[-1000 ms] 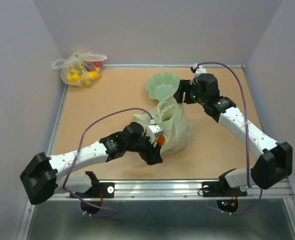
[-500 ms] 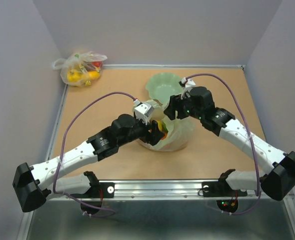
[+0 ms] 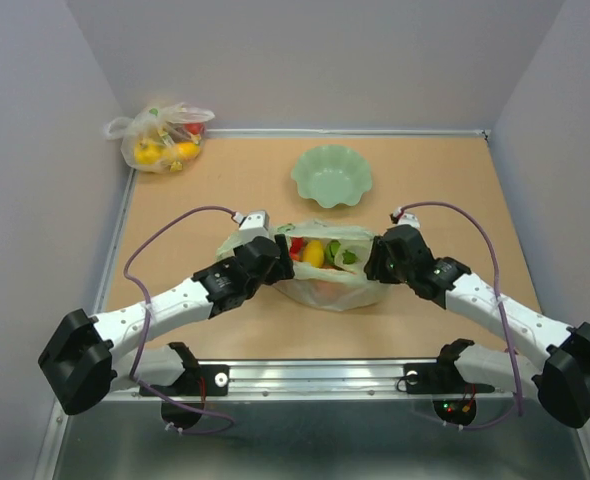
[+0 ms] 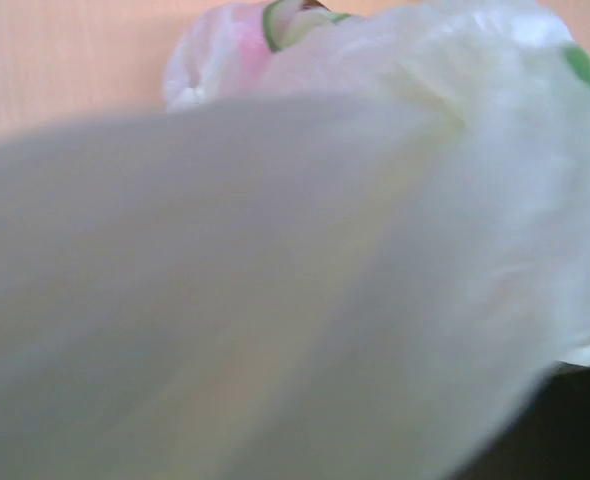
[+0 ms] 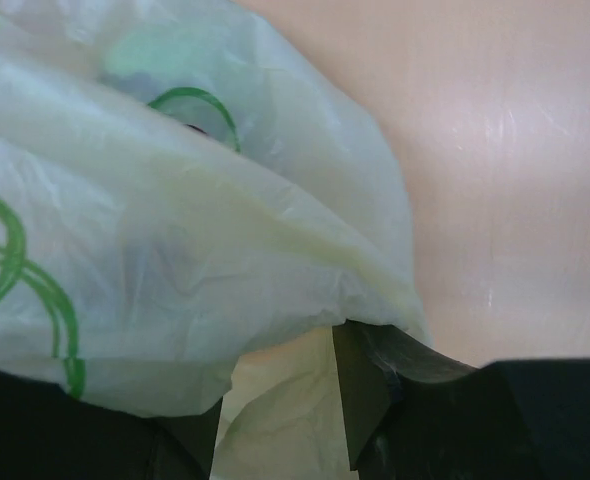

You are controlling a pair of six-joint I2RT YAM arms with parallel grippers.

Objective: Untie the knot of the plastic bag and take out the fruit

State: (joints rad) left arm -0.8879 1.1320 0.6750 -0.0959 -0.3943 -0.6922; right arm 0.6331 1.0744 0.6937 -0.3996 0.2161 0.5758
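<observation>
**A:** Two grippers and one bag between them. Positions first?

**B:** Entry 1. Left gripper point(image 3: 278, 254): left of centre in the overhead view, set against the left rim of the plastic bag point(image 3: 330, 292). Its wrist view is filled with blurred pale film close to the lens. Only one of the fingers shows there, so I cannot tell whether they are spread or pinching.

**A:** And where does the bag lie?

**B:** Mid-table point(image 3: 205, 170), lower centre of the frame. It is drawn out sideways between the two grippers and meets one at each end.

**A:** Right side?

**B:** Entry 2. Right gripper point(image 3: 375, 262): right of centre, at the bag's right rim. In its wrist view the dark fingers point(image 5: 367, 395) stand apart along the lower edge. Bag film hangs in the gap and drapes over the right-hand finger, and no pinch on the film is visible.

**A:** Condition of the bag?

**B:** Thin, translucent, pale green and crinkled, with curved green printed lines on the film. The mouth gapes upward.

**A:** Contents?

**B:** The fruit point(image 3: 314, 253), seen through the mouth. From left to right there is one red piece, one yellow-orange piece and one green piece. An orange tint shows through the film below them. At the top of the left wrist view, a pink patch and a green-edged shape show through the film.

**A:** Other containers?

**B:** Upper left corner: a clear whitish bag point(image 3: 160, 135) holding yellow and red items, well apart from both arms. Upper centre: a scalloped green bowl point(image 3: 332, 176), near the plastic bag but not touching it.
</observation>
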